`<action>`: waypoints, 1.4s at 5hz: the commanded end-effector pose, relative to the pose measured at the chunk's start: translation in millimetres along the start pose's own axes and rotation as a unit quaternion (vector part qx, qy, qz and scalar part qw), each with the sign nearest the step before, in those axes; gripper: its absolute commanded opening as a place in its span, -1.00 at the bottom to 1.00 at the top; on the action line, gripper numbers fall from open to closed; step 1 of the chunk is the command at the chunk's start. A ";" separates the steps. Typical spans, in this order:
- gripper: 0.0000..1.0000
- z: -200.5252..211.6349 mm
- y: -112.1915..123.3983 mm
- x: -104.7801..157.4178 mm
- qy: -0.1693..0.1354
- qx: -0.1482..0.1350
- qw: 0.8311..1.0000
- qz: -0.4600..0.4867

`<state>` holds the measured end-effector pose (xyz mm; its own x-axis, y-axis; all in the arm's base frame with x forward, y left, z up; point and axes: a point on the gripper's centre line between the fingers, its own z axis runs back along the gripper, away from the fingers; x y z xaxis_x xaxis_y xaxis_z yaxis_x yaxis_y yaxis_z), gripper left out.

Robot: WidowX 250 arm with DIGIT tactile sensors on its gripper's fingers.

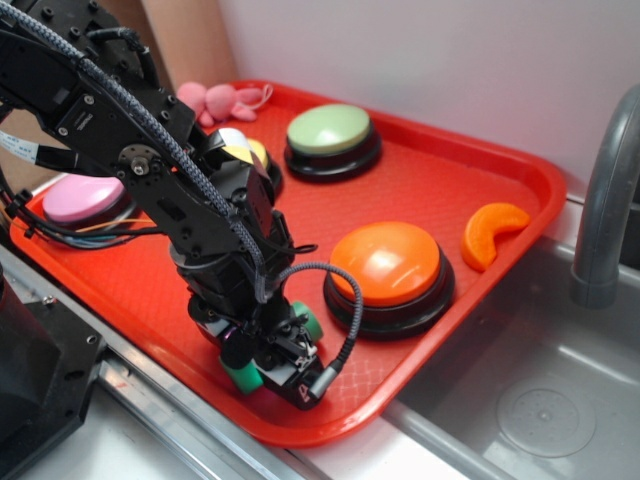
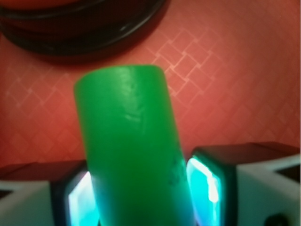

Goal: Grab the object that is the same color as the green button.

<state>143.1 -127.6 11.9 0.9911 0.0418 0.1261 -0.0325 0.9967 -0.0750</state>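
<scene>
Near front edge of tray [image 1: 520,170]: end effector [image 1: 272,358] lowered, jaws closed onto cylinder [image 2: 129,141], pads [image 2: 203,186] touching both its sides. Cylinder lies between jaws, on tray, just left of orange button [image 1: 388,262]. Counted: four buttons, namely orange, green button [image 1: 330,130], pink [image 1: 82,198], yellow partly hidden; one cylinder; one orange wedge [image 1: 490,232].

Four dome buttons: green button [image 1: 330,130], orange [image 1: 386,262], pink [image 1: 82,198], yellow [image 1: 256,152]; one green cylinder [image 2: 131,141]; one orange slice [image 1: 490,232]; one pink plush [image 1: 215,99]; one tray [image 1: 480,150]
</scene>
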 end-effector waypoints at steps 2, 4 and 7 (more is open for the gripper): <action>-1.00 95.4 31.0 29.2 -0.025 -0.007 1.000 0.005; -1.00 147.7 65.5 49.1 -0.052 -0.007 0.998 0.021; -1.00 178.9 127.0 55.5 -0.033 -0.020 0.996 0.074</action>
<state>167.6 14.0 174.0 0.9728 0.1948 0.1255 -0.1785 0.9753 -0.1300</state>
